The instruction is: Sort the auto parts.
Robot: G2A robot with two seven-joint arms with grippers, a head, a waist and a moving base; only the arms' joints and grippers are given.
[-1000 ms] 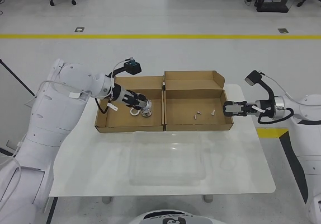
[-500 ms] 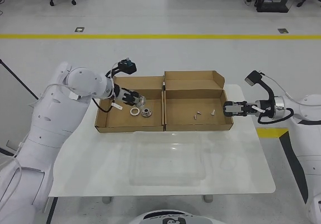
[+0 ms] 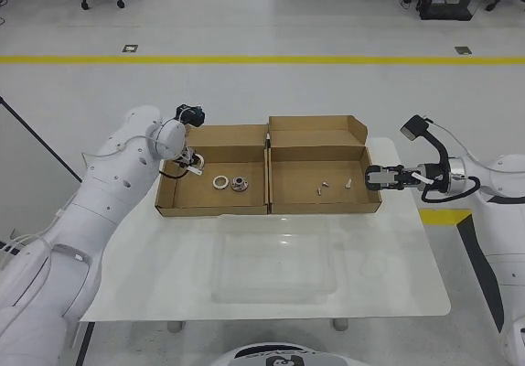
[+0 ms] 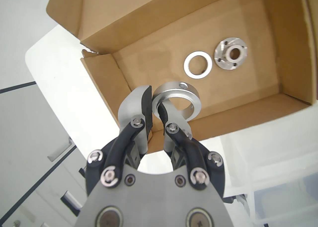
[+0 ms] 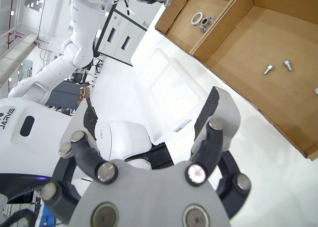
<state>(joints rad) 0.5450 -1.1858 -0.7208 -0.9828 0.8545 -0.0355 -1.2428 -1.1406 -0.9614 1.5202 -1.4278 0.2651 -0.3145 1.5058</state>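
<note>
1. Clearly, the left wrist view shows the left gripper (image 4: 155, 111) clenched on a collar ring (image 4: 182, 94) over the left box (image 4: 248, 14).
2. Left box holds washer (image 4: 198, 64) and flange (image 4: 230, 53); right box (image 5: 273, 39), screws (image 5: 268, 69).
3. Right gripper (image 5: 151, 98) is released, beside right box.

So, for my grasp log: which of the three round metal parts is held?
The thick collar with a threaded side hole, pinched by the left tool; the thin washer and flanged hub lie in the box.
</note>
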